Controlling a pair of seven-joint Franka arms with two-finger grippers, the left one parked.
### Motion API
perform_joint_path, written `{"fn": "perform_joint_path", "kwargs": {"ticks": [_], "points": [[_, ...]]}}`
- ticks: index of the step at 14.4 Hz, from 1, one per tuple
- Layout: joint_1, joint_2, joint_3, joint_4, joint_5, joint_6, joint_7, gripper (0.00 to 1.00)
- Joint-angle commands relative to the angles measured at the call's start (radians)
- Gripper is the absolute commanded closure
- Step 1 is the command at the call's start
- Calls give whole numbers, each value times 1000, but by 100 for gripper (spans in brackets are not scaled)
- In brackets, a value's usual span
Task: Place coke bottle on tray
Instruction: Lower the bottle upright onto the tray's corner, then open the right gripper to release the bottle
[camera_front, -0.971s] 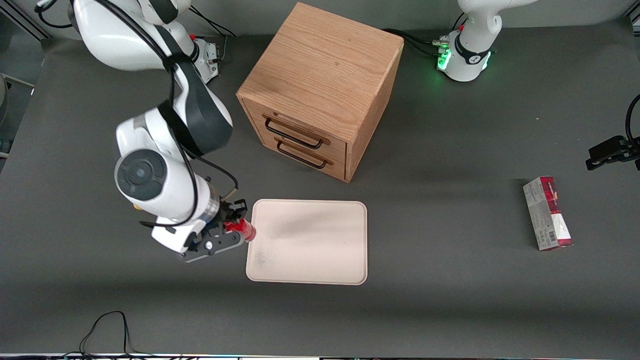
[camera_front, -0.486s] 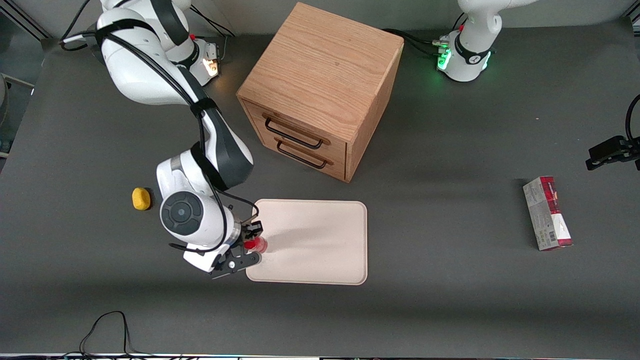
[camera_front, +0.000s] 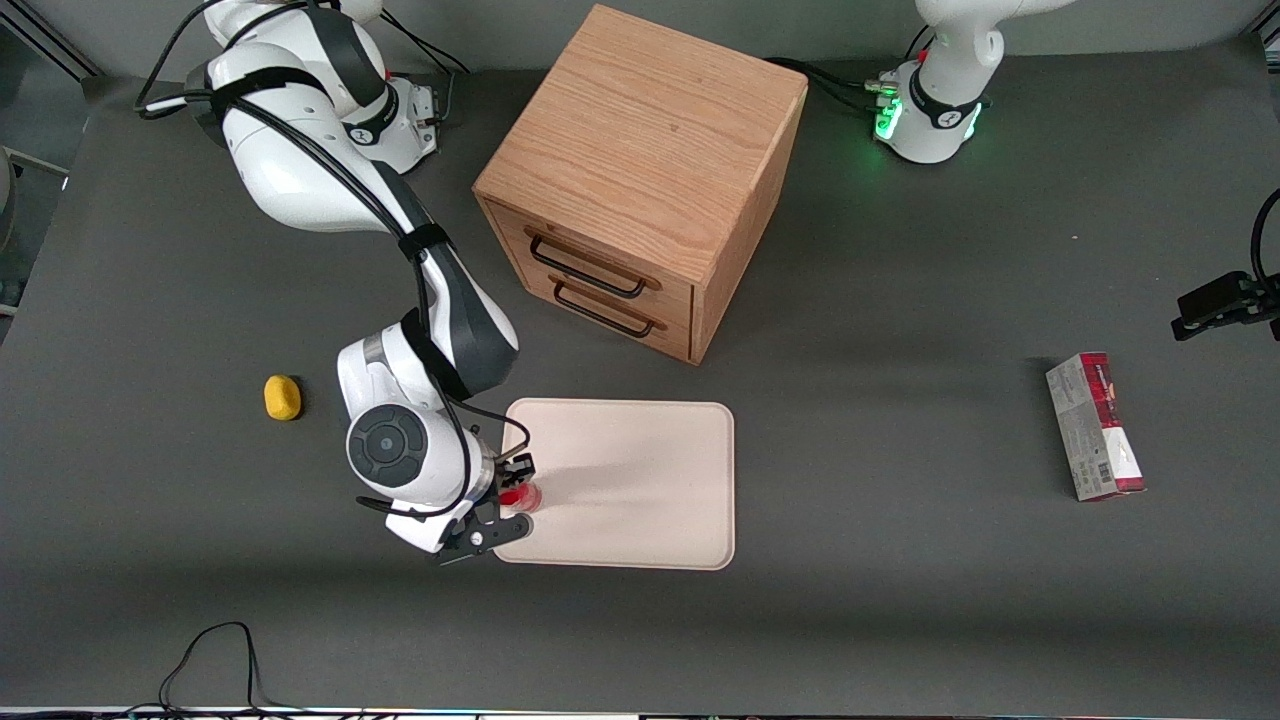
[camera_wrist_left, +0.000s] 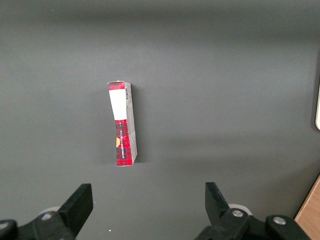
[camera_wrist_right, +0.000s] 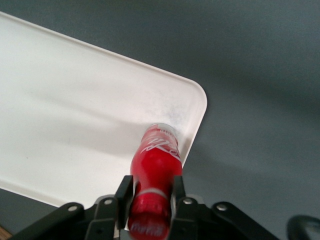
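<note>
Your right arm's black two-finger gripper (camera_front: 514, 494) is clamped on the small, slim, all-red coke bottle (camera_front: 522, 495), and you can see it plainly in the right wrist view: the gripper (camera_wrist_right: 151, 192) has a finger pressed against each side of the bottle (camera_wrist_right: 155, 167) near its neck. The bottle stands roughly upright with its base at or just over the tray's surface; whether it actually touches you cannot tell.

Under it lies the flat, pale cream-pink rectangular tray with rounded corners (camera_front: 640, 480), and the bottle sits over the tray's corner nearest the front camera at the working arm's end, close to the low rim (camera_wrist_right: 197, 120).

Outward from there, you have a small yellow lump (camera_front: 282, 397) on the dark grey table (camera_front: 900, 600), well apart from the tray toward the working arm's end. The oak-coloured wooden cabinet with two drawers and dark handles (camera_front: 640, 180) stands farther from the front camera than the tray. The red-and-grey rectangular carton (camera_front: 1094, 427) lies flat toward the parked arm's end, and it shows again in the left wrist view (camera_wrist_left: 123, 123).
</note>
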Motion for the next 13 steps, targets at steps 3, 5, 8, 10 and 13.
{"fn": "perform_joint_path", "kwargs": {"ticks": [3, 5, 8, 10, 13], "points": [[4, 8, 0, 31, -18, 9, 45, 0], [4, -3, 0, 31, -18, 2, 49, 0], [8, -87, 0, 31, -13, -91, 71, 0], [8, -163, 2, 29, -10, -214, 69, 0], [11, -274, 2, 29, -13, -355, 69, 0]]}}
